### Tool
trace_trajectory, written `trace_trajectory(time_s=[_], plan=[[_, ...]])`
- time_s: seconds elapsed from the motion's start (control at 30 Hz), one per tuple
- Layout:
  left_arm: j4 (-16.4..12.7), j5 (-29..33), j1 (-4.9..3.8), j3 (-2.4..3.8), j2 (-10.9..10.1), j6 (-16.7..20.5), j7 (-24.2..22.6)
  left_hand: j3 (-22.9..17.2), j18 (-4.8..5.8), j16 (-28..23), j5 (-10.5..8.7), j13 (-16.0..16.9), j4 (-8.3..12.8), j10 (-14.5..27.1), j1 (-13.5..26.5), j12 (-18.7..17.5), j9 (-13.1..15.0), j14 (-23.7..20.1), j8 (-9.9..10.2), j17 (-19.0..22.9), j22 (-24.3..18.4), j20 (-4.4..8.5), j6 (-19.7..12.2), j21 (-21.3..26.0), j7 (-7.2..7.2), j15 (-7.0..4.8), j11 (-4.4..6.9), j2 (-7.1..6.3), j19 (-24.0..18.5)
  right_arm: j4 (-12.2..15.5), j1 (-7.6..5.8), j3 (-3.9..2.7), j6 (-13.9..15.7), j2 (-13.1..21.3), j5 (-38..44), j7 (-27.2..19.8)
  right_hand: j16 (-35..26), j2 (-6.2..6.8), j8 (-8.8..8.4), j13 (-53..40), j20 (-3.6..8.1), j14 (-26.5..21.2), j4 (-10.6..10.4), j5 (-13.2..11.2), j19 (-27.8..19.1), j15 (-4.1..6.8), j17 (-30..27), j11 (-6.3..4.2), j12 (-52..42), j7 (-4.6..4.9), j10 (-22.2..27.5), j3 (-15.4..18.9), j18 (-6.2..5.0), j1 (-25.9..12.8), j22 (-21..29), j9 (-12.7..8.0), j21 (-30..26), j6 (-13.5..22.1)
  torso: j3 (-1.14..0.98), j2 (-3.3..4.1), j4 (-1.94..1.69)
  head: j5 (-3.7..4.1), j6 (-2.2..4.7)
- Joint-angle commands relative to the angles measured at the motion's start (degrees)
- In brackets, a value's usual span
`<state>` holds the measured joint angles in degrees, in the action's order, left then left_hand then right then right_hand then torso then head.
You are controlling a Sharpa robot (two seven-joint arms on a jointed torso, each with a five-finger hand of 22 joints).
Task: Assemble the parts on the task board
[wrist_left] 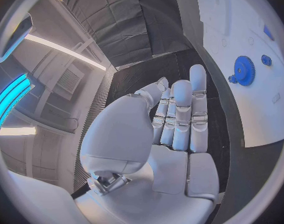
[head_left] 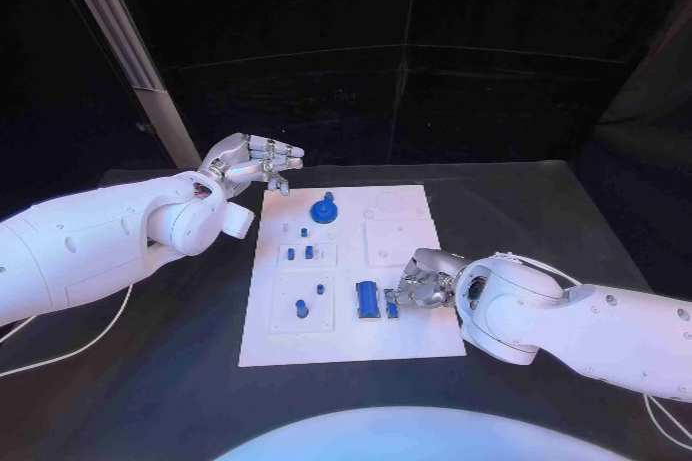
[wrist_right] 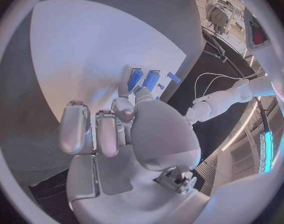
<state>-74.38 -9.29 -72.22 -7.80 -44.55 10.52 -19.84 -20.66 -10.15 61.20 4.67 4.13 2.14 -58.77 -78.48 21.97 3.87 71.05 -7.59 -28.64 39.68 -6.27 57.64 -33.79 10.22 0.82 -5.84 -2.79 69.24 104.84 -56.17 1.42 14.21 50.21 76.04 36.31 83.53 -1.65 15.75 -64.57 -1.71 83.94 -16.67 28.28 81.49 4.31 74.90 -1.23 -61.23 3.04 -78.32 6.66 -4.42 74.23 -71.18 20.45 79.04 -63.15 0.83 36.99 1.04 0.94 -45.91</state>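
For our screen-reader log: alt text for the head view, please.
The right hand reaches onto the white task board beside two blue blocks. The left hand hovers off the board's far left corner, fingers empty, near a blue gear.

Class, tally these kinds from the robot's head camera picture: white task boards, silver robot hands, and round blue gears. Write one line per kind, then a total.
white task board: 1
silver hands: 2 (left hand, right hand)
round blue gear: 1
Total: 4

One white task board (head_left: 346, 341), one blue gear (head_left: 325, 211), two blue blocks (head_left: 368, 299), several small blue pegs (head_left: 302, 307), two hands (head_left: 257, 161).
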Motion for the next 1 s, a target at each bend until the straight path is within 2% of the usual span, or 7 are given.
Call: trace_trajectory(time_s=[0.03, 0.17, 0.43, 0.63, 0.87, 1.0], plan=[[-0.1, 0.1, -0.09, 0.02, -0.02, -0.67, -0.08, -0.26, -0.33, -0.15, 0.16, -0.08, -0.04, 0.5, -0.55, 0.38, 0.0, -0.34, -0.31, 0.08, -0.09, -0.24, -0.34, 0.38, -0.04, 0.04, -0.04, 0.0, 0.07, 0.05, -0.05, -0.01, -0.6, -0.14, 1.33, 0.21, 0.08, -0.03, -0.1, 0.07, 0.13, 4.15, 0.05, -2.77, 0.12, 0.45, 5.58, 0.13, 0.12, 0.14, -0.31, 1.31, 0.44, -2.19, 0.18, 0.27, 0.15, -0.42, 0.01, 0.02, 0.01, 0.04, -0.05], [-0.12, 0.1, -0.1, 0.02, -0.06, -0.67, -0.04, -0.26, -0.33, -0.15, 0.16, -0.08, -0.04, 0.5, -0.55, 0.38, 0.0, -0.34, -0.31, 0.08, -0.09, -0.24, -0.34, 0.38, -0.04, 0.04, -0.04, 0.0, 0.07, 0.24, -0.05, -0.01, -0.45, -0.01, 1.74, 0.07, 0.06, -0.23, -0.1, -0.09, 0.08, 4.15, 0.07, -8.31, 0.11, 0.43, 5.6, 0.14, 0.1, 0.12, -0.41, 3.03, 0.43, -4.62, 0.19, 0.69, 0.1, -0.51, 0.02, 0.0, 0.01, 0.03, -0.08], [-0.12, 0.1, -0.1, 0.02, -0.16, -0.66, -0.01, -0.29, -0.33, -0.15, 0.15, -0.08, -0.04, 0.51, -0.53, 0.39, 0.0, -0.35, -0.32, 0.09, -0.09, -0.24, -0.35, 0.38, -0.03, 0.05, -0.05, 0.0, 0.07, 1.7, -0.04, 0.0, -1.65, 2.22, 1.57, -2.15, 0.02, 0.41, -0.12, -0.3, 0.08, 4.16, 0.31, -14.78, 0.03, 0.44, 5.58, 0.16, 0.24, 0.11, -0.37, 5.47, 0.39, -5.31, 0.3, 1.49, -0.03, -0.35, -0.05, -0.03, 0.05, -0.13, -0.12], [0.0, 0.1, -0.09, 0.02, -0.08, -0.71, 0.0, -0.29, -0.33, -0.15, 0.15, -0.08, -0.04, 0.51, -0.53, 0.39, 0.0, -0.35, -0.32, 0.09, -0.09, -0.24, -0.35, 0.38, -0.03, 0.05, -0.05, 0.0, 0.07, 2.67, -0.04, 0.0, -3.68, 3.96, 1.21, -3.6, -0.05, 0.88, -0.18, -0.38, 0.05, 4.14, 1.06, -16.73, -0.05, 0.4, 5.52, 0.21, 0.36, 0.18, -0.26, 6.13, 0.37, -3.8, 0.41, 1.9, -0.15, -0.14, -0.01, -0.11, 0.14, 0.0, -0.12], [0.13, 0.1, -0.09, 0.02, 0.16, -0.79, 0.02, -0.29, -0.33, -0.15, 0.15, -0.08, -0.04, 0.51, -0.53, 0.39, 0.0, -0.35, -0.32, 0.09, -0.09, -0.24, -0.35, 0.38, -0.03, 0.05, -0.05, 0.0, 0.07, 2.35, -0.04, 0.0, -4.51, 4.0, 1.11, -4.01, -0.07, 0.78, -0.19, -0.45, 0.03, 4.14, 1.44, -17.01, -0.09, 0.38, 5.51, 0.22, 0.37, 0.2, -0.23, 6.18, 0.36, -2.95, 0.46, 2.07, -0.2, -0.08, -0.01, -0.03, -0.12, 0.2, 0.07], [0.16, 0.1, -0.08, 0.02, 0.19, -0.79, 0.02, -0.29, -0.33, -0.15, 0.15, -0.08, -0.04, 0.51, -0.53, 0.39, 0.0, -0.35, -0.32, 0.09, -0.09, -0.24, -0.35, 0.38, -0.03, 0.05, -0.05, 0.0, 0.07, 1.66, -0.03, 0.01, -5.03, 3.46, 1.2, -3.88, -0.07, 0.64, -0.2, -0.41, 0.02, 4.14, 1.7, -17.04, -0.1, 0.37, 5.52, 0.23, 0.46, 0.22, -0.18, 6.17, 0.36, -2.45, 0.47, 2.16, -0.21, -0.05, 0.03, -0.01, -0.12, 0.1, 0.05]])
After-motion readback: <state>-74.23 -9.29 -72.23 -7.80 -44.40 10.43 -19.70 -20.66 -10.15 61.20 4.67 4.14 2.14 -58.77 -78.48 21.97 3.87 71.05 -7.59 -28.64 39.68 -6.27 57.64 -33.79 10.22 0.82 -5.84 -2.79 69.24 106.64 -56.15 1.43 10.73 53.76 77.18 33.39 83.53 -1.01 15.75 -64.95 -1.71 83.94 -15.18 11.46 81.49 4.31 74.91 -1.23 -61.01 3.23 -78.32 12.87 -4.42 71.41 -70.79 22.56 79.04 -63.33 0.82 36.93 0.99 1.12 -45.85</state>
